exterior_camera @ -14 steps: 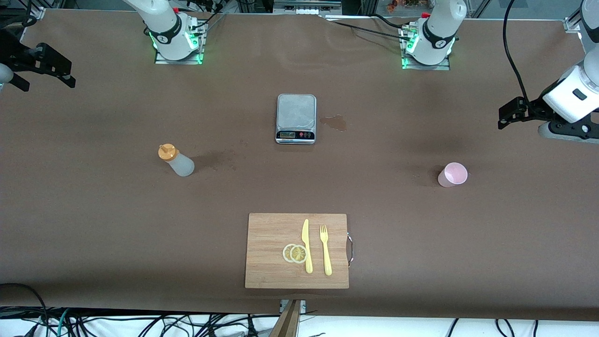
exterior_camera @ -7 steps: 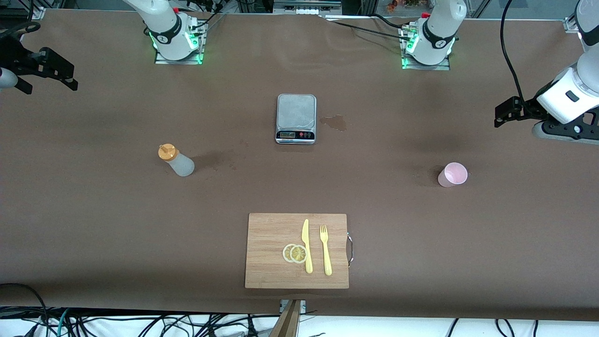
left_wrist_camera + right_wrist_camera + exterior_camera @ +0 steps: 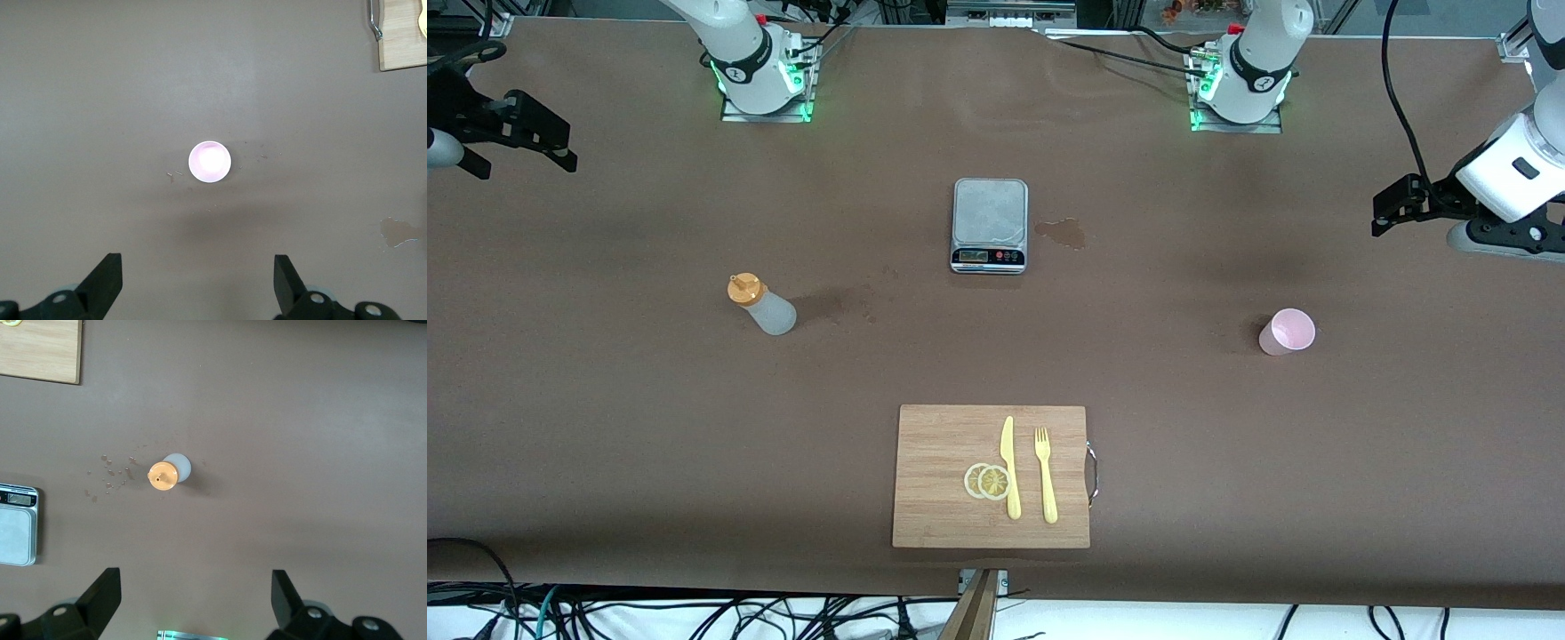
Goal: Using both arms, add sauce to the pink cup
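The sauce bottle [image 3: 763, 307], whitish with an orange cap, stands upright toward the right arm's end of the table. The right wrist view looks down on the sauce bottle [image 3: 167, 472]. My right gripper [image 3: 523, 165] hangs high over that end of the table, open and empty, well apart from the bottle; its fingers [image 3: 103, 597] frame bare table. The pink cup [image 3: 1287, 332] stands upright toward the left arm's end, and it looks empty in the left wrist view, pink cup [image 3: 209, 161]. My left gripper [image 3: 1392, 213] hovers high over that end, open, holding nothing [image 3: 198, 280].
A kitchen scale [image 3: 989, 225] sits mid-table near the bases, with a wet stain [image 3: 1062, 233] beside it. A wooden cutting board [image 3: 943, 524] nearest the front camera carries lemon slices [image 3: 987, 481], a yellow knife [image 3: 1009, 467] and a fork [image 3: 1045, 474]. Droplets [image 3: 110, 475] lie beside the bottle.
Both grippers have shifted slightly in the air; the left one kept its height. The bottle and the cup have not moved. Both grippers stay open.
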